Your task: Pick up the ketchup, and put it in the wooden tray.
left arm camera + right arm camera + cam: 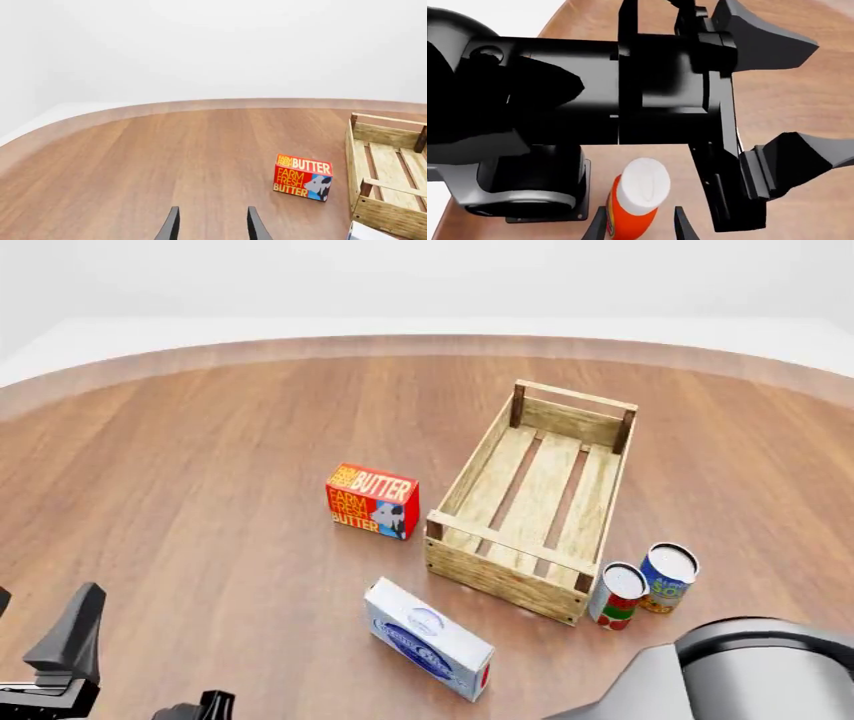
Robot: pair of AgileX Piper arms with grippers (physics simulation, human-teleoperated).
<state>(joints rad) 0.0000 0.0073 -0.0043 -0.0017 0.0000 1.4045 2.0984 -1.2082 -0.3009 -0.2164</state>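
Observation:
The ketchup (635, 200), a red-orange bottle with a white cap, shows only in the right wrist view. It lies between the fingers of my right gripper (640, 227), which stand open with small gaps on both sides of it. In the front view the ketchup is hidden. The wooden tray (461, 565) is a light slatted crate right of the table's middle, with nothing inside it. It also appears in the left wrist view as the wooden tray (370, 215). My left gripper (213, 225) is open over bare table, well short of the butter box.
A red butter box (374, 500) stands left of the tray. A white and blue box (427, 642) lies near the front. Two cans (618, 595) stand by the tray's near right corner. The left arm's black body (627, 90) fills the right wrist view.

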